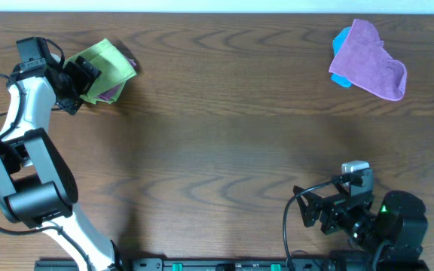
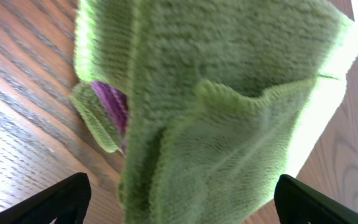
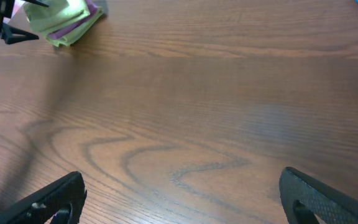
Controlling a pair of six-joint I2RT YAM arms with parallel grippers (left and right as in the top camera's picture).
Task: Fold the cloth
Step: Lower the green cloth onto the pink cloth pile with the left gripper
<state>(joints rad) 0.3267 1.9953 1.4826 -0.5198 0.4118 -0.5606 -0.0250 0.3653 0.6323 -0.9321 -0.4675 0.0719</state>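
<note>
The lime-green cloth (image 1: pixel 108 68) lies folded into a small bundle at the far left of the table. In the left wrist view the cloth (image 2: pixel 229 93) fills the frame in layered folds, and a bit of purple fabric (image 2: pixel 112 102) peeks out beneath it. My left gripper (image 1: pixel 81 81) sits at the bundle's left edge, jaws spread wide. The cloth lies between the fingers (image 2: pixel 67 199) without being pinched. My right gripper (image 1: pixel 315 212) rests open near the front right, over bare wood (image 3: pixel 182 180), far from the cloth (image 3: pixel 64 22).
A purple cloth (image 1: pixel 371 60) lies crumpled at the far right on top of a small blue cloth (image 1: pixel 340 56). Wood-grain table (image 1: pixel 224 143) spans the middle. The arm bases and cables line the front edge.
</note>
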